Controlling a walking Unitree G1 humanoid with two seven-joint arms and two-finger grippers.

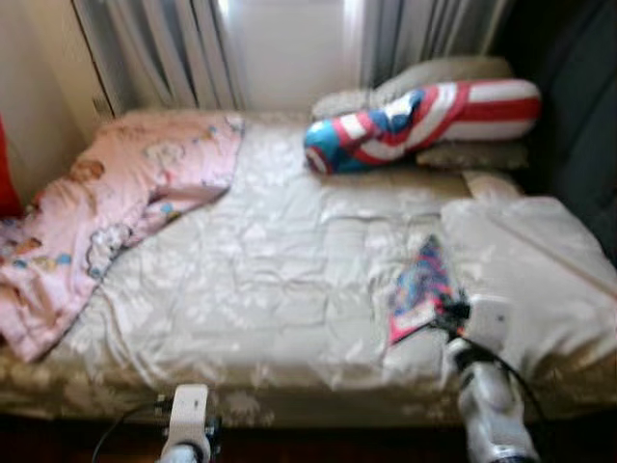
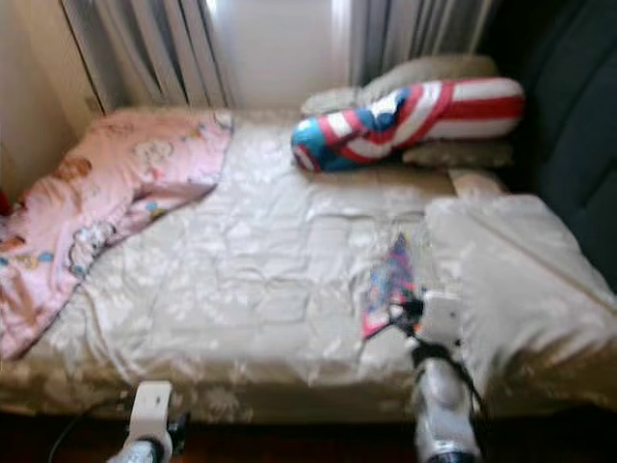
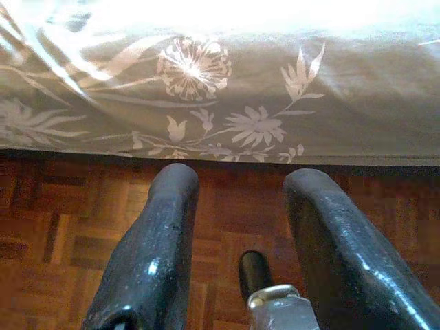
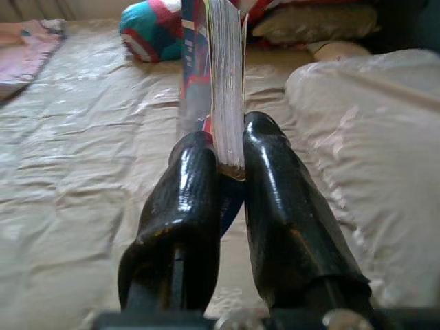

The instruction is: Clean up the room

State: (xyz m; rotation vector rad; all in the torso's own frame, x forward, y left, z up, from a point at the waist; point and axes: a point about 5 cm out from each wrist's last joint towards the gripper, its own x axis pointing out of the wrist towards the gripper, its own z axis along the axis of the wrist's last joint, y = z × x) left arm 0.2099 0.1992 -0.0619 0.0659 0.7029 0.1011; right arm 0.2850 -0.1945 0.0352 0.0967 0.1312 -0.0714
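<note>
A thin colourful book (image 1: 420, 287) stands tilted on edge over the bed's right front part, next to a folded beige duvet (image 1: 535, 265). My right gripper (image 4: 230, 161) is shut on the book's (image 4: 223, 75) lower edge, pages pinched between both black fingers (image 4: 271, 192). My right arm (image 1: 487, 386) reaches up from the bed's front edge. My left gripper (image 3: 237, 213) hangs open low in front of the bed skirt (image 3: 227, 124), above the parquet floor (image 3: 62, 240), with nothing between its fingers.
A pink patterned blanket (image 1: 106, 207) lies crumpled on the bed's left side. A red, white and blue bolster pillow (image 1: 419, 121) and beige pillows (image 1: 472, 154) sit at the head, under curtains (image 1: 164, 48). A dark headboard (image 1: 578, 116) borders the right.
</note>
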